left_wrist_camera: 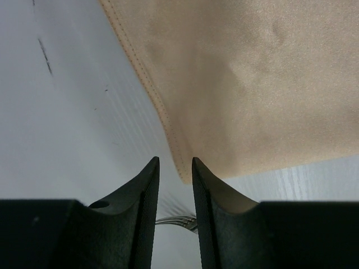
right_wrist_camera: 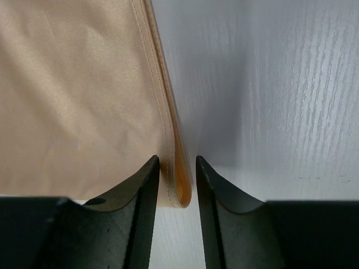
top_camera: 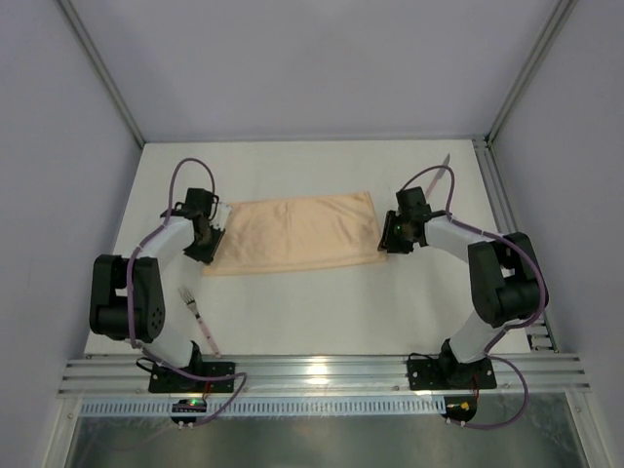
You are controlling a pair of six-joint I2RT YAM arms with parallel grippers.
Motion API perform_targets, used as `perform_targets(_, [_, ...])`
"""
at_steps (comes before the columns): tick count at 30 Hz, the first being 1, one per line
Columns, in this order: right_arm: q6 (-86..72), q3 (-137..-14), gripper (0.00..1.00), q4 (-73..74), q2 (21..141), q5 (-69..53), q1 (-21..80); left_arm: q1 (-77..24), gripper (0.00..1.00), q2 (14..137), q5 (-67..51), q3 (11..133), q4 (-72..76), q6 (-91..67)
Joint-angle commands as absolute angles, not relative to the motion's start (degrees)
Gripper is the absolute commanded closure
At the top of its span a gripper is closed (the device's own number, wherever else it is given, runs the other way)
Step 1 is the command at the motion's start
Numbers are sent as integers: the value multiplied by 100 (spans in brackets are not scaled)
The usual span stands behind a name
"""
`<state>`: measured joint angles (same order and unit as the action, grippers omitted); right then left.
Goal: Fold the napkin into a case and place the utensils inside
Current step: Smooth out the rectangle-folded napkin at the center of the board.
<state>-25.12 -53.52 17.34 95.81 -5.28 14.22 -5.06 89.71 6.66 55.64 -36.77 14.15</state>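
The peach-orange napkin (top_camera: 297, 232) lies folded into a wide rectangle mid-table. My left gripper (top_camera: 209, 240) sits at its near left corner. In the left wrist view the left gripper (left_wrist_camera: 175, 162) is open by a narrow gap, with the napkin (left_wrist_camera: 247, 89) corner just at the fingertips and nothing pinched. My right gripper (top_camera: 391, 239) is at the near right corner. There the right gripper (right_wrist_camera: 178, 159) is open around the doubled hem of the napkin (right_wrist_camera: 78, 95), which touches the left finger only. A pale fork (top_camera: 198, 317) lies near left, and its tines (left_wrist_camera: 178, 222) show between my left fingers. The slim knife (top_camera: 447, 161) lies far right.
A metal rail (top_camera: 322, 370) runs along the near edge behind the arm bases. Frame posts and grey walls close in the back and sides. White table (top_camera: 322, 302) surface stretches between the napkin and the rail.
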Motion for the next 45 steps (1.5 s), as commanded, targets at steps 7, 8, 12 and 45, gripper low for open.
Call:
perform_targets(7, [-2426,-4843,71,1608,8957,-519,1538,-466,80,9185,501,5362,-3665,1283])
perform_targets(8, [-2434,-4791,71,1617,8843,-545,1590,-466,82,9176,501,5318,-3639,1292])
perform_targets(12, [-2496,-4484,81,1565,8623,-597,1670,-466,89,9158,580,5230,-3577,1327])
perform_targets(45, [-1494,-8348,75,2065,11124,-439,1248,-141,81,10299,194,7960,-3129,1591])
